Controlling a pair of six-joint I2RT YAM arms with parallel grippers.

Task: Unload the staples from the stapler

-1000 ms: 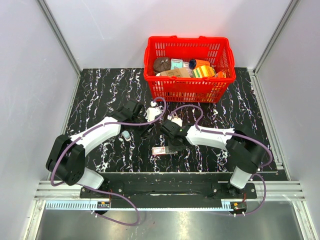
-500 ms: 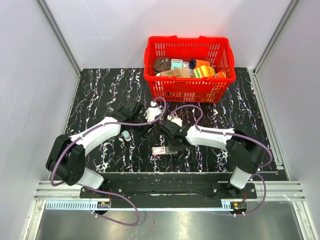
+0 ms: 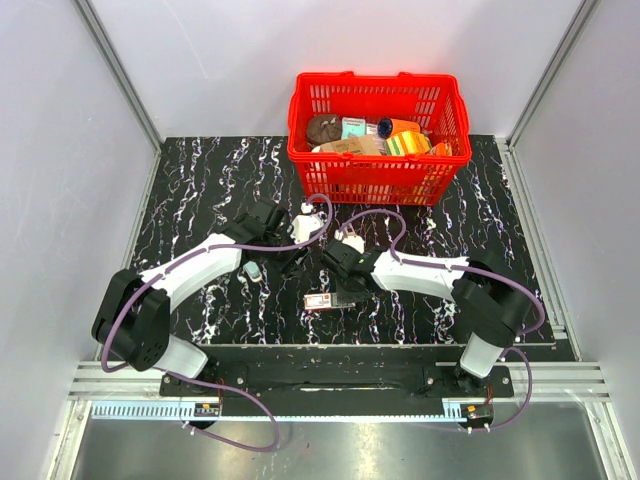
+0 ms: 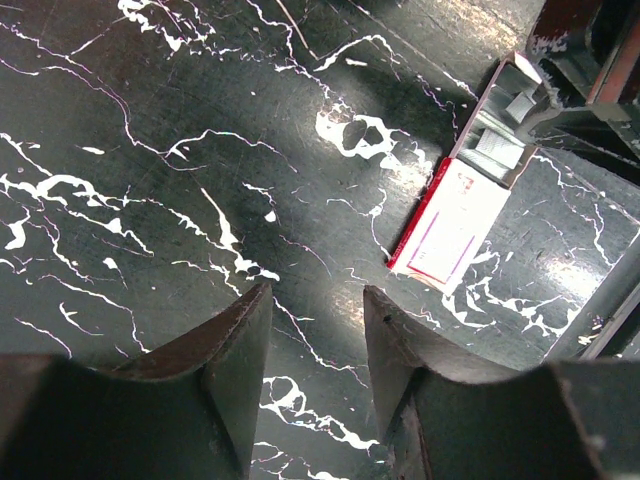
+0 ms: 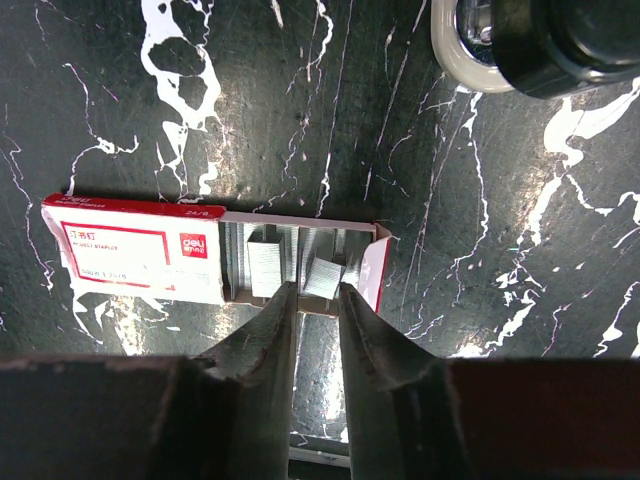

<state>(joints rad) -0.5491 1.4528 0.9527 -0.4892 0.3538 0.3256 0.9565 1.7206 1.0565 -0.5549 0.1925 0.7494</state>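
A small pale-blue piece lies on the marble table beside my left forearm. A pale rounded thing under a black part in the right wrist view may be the stapler's end. A red-and-white staple box lies slid open, with loose staple strips in its tray. My right gripper hovers at the tray's edge, open by a narrow gap, with a tilted strip right at its tips. My left gripper is open over bare table, the staple box ahead to its right.
A red basket full of assorted items stands at the back of the table. The two grippers sit close together mid-table, with the staple box just in front. Grey walls close in on both sides.
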